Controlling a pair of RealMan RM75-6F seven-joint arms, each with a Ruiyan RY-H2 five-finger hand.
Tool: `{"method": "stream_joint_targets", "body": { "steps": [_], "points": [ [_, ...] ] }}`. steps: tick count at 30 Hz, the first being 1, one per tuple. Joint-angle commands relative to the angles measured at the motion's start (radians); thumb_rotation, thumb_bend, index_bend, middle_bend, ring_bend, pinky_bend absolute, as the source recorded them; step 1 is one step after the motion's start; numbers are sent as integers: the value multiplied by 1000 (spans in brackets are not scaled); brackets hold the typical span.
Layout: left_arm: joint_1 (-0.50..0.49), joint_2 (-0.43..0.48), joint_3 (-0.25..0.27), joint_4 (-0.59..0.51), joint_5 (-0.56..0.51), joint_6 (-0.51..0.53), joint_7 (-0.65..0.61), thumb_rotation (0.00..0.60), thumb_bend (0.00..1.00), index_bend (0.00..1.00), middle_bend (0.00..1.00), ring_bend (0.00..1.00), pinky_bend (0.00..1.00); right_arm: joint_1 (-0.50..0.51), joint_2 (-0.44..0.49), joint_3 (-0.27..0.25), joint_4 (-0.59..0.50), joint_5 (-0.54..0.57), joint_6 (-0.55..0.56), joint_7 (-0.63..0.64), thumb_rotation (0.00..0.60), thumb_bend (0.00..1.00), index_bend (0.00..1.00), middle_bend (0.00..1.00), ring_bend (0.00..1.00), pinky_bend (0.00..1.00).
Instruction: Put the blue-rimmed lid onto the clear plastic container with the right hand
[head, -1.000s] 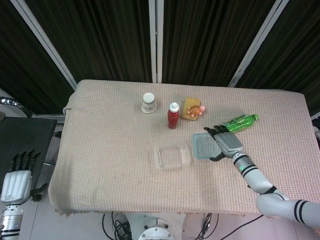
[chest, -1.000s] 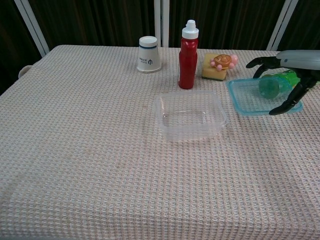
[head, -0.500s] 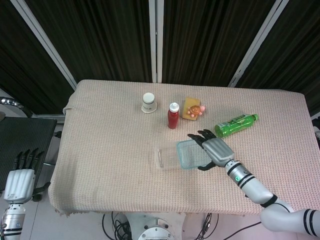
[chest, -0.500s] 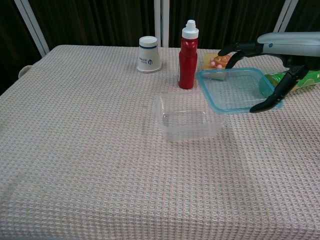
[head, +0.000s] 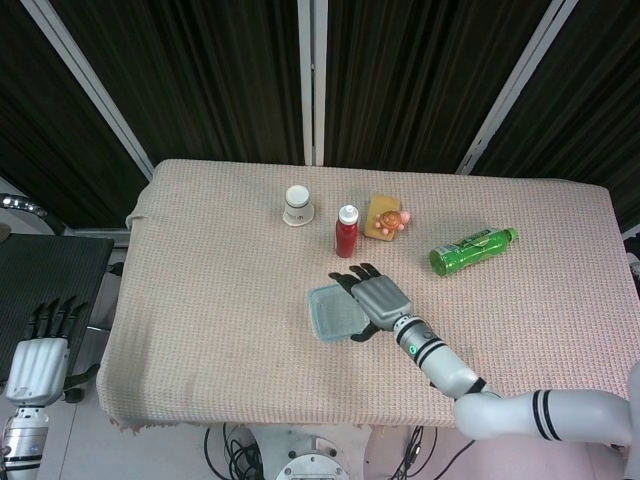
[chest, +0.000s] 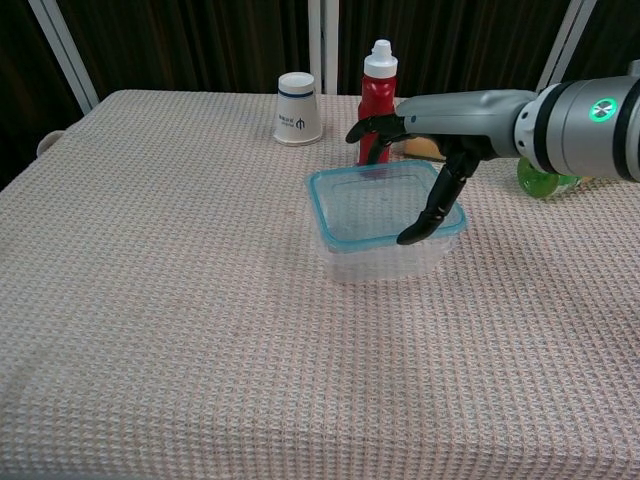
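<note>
The blue-rimmed lid (head: 335, 312) (chest: 372, 204) lies flat over the clear plastic container (chest: 385, 260), covering its top. My right hand (head: 375, 300) (chest: 432, 150) holds the lid at its right side, fingers above it and thumb reaching down past its near right edge. In the head view the container is hidden under the lid. My left hand (head: 38, 350) hangs off the table at the lower left, fingers apart, holding nothing.
Behind the container stand a red bottle (head: 346, 231) (chest: 376, 82), a white cup (head: 296, 205) (chest: 298, 108) and a yellow sponge with a toy (head: 386, 218). A green bottle (head: 472, 248) (chest: 540, 182) lies on its side at the right.
My right hand carried the lid leftward from the table's right side, first lifting it, then bringing it over the container. The left hand stayed put.
</note>
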Motion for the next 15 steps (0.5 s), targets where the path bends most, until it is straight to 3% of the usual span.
{"method": "stream_joint_targets", "body": {
  "steps": [1, 15],
  "points": [
    [0, -4, -1, 13, -1, -1, -12, 600, 58, 129, 47, 0, 0, 56, -59, -6, 44, 74, 25, -48, 600, 110, 12, 419, 38, 0],
    [2, -18, 0, 53, -1, -1, -54, 600, 58, 129, 46, 0, 0, 75, -95, -28, 75, 105, 60, -35, 600, 110, 0, 412, 39, 0]
  ]
}}
